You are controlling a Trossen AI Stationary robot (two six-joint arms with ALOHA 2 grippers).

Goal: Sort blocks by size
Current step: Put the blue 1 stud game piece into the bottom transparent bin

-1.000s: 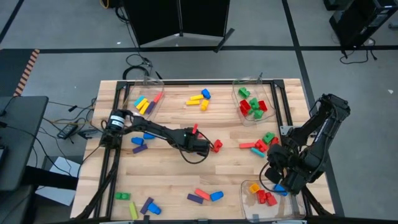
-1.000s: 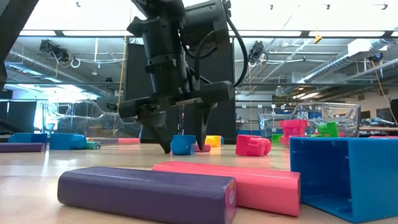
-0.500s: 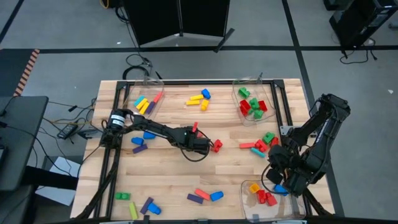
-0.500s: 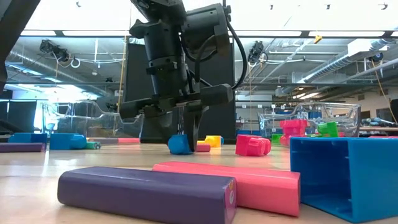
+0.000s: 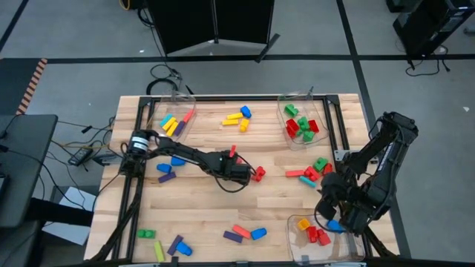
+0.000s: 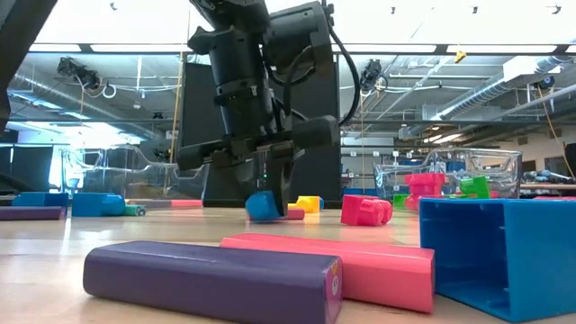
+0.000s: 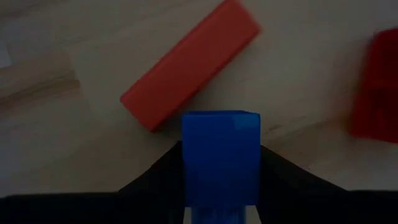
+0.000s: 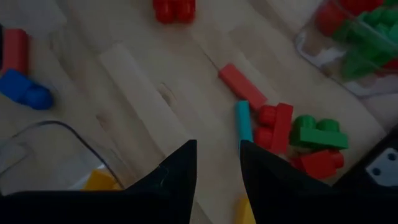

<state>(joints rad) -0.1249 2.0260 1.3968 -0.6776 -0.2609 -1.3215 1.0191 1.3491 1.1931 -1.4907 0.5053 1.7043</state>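
Note:
My left gripper (image 5: 243,176) stands mid-table, shut on a small blue block (image 7: 221,155), which the low view shows as the blue block (image 6: 263,205) under the dark fingers. Beside it lie a red bar (image 7: 189,71) and a red block (image 5: 258,174). My right gripper (image 5: 335,215) hangs above the near right bin (image 5: 297,236). Its fingers stand a little apart in the right wrist view (image 8: 217,168) with mostly bare wood showing between them. Loose blocks lie flat across the table. My left gripper pinches the blue block by two opposite sides (image 7: 189,163) between its two fingers. They come from above, slanting steeply down. The block sits slightly tilted in the hold, its lower edge (image 6: 261,217) at the table top; whether it is clear of the wood I cannot tell.
Clear bins stand at the far left (image 5: 174,119), far right (image 5: 300,122) and near right, each with blocks inside. Loose blocks lie at the far middle (image 5: 237,119), left (image 5: 169,167), right (image 5: 315,170) and near edge (image 5: 245,233). In the low view a purple bar (image 6: 211,279) lies close.
My left gripper has shut its wide-open fingers onto the blue block without shifting along the table. The block, which lay flat on the wood, now sits a little tilted between the fingers.

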